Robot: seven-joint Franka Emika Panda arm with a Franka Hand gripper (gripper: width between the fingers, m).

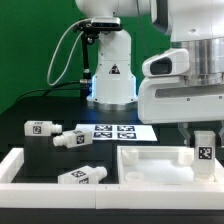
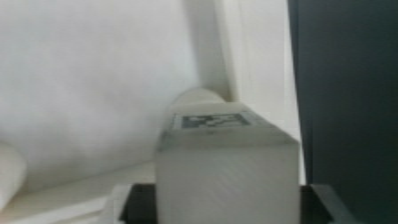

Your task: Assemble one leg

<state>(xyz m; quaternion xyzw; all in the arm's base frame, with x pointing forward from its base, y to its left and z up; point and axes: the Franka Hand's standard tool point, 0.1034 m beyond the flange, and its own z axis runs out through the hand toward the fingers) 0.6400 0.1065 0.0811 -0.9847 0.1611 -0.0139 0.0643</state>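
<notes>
the tool (image 1: 203,136) is clamped on one leg (image 1: 204,152), upright, its tag toward the exterior camera. the wrist view shows it square between the dark fingers (image 2: 139,203). nearest the exterior camera sits a white rail (image 1: 20,170), with a spare leg (image 1: 82,175) lying just inside it. next comes the panel (image 1: 150,168). the held leg hangs at its raised corner on the exterior view's right, by the edge beside the dark counter (image 2: 347,90); touching or not, i cannot tell. my judgement: hold the leg plumb, centre it over that corner, lower slowly, and turn it in without slackening the grip. farther back, two more legs (image 1: 72,138) lie near the marker board (image 1: 112,131).
</notes>
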